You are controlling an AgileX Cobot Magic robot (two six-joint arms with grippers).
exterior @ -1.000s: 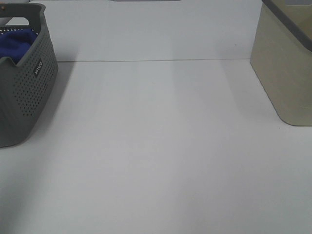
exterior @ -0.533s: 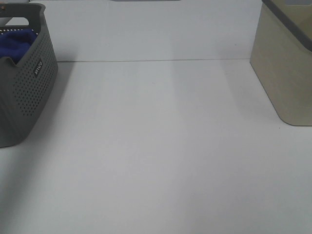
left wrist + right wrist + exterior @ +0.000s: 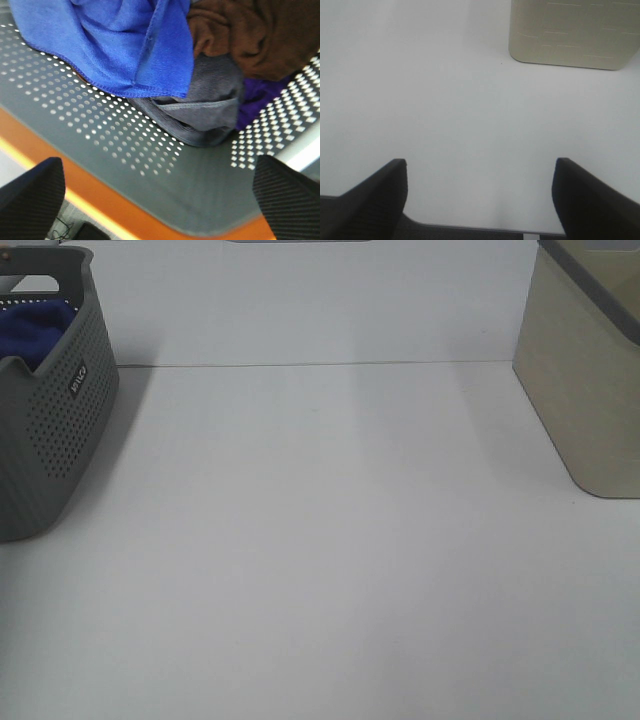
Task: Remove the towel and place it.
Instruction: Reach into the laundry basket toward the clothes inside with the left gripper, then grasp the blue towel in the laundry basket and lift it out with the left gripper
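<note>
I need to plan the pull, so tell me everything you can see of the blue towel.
The towel is royal blue and plush, with a stitched hem along its edge. It lies crumpled in folds inside the grey perforated basket, at the left of the high view. One hemmed corner droops over a grey cloth and rests against the basket's wall; a brown cloth lies against it. No tag shows. The open left gripper is apart from it.

The grey basket carries a small white-lettered label on its side, too small to read.
</note>
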